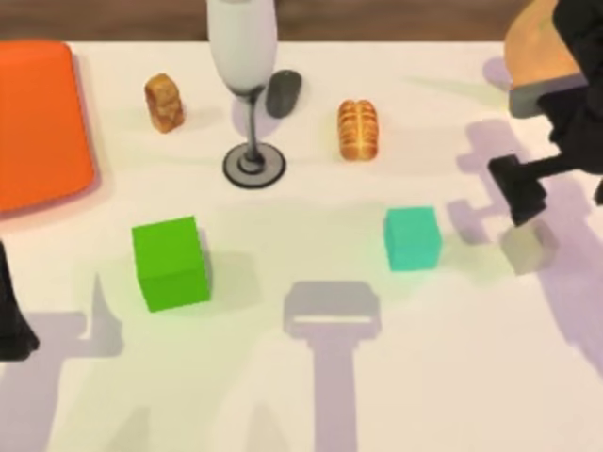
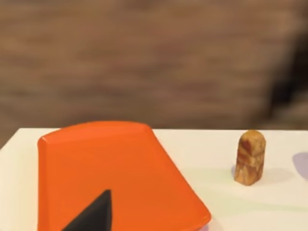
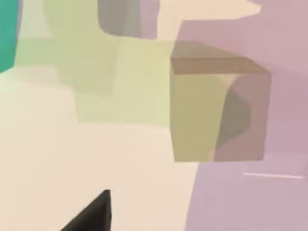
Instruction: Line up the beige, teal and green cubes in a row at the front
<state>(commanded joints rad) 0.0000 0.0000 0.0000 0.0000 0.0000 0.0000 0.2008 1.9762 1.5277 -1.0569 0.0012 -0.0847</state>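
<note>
The small beige cube (image 1: 529,247) sits at the table's right, in shadow. My right gripper (image 1: 521,200) hangs just above and behind it, open, holding nothing. In the right wrist view the beige cube (image 3: 216,110) lies ahead and to one side of the one dark fingertip (image 3: 94,214) that shows, with an edge of the teal cube (image 3: 7,33) at the border. The teal cube (image 1: 412,238) rests left of the beige one. The large green cube (image 1: 171,263) stands at the left middle. My left arm (image 1: 11,325) is parked at the left edge, one fingertip (image 2: 94,216) over the orange tray.
An orange tray (image 1: 38,122) fills the back left. A wine glass (image 1: 247,85) stands at the back centre with a dark grey object (image 1: 283,92) beside it. Two brown bread loaves (image 1: 164,102) (image 1: 358,129) lie behind the cubes. A wooden board (image 1: 537,42) is at the back right.
</note>
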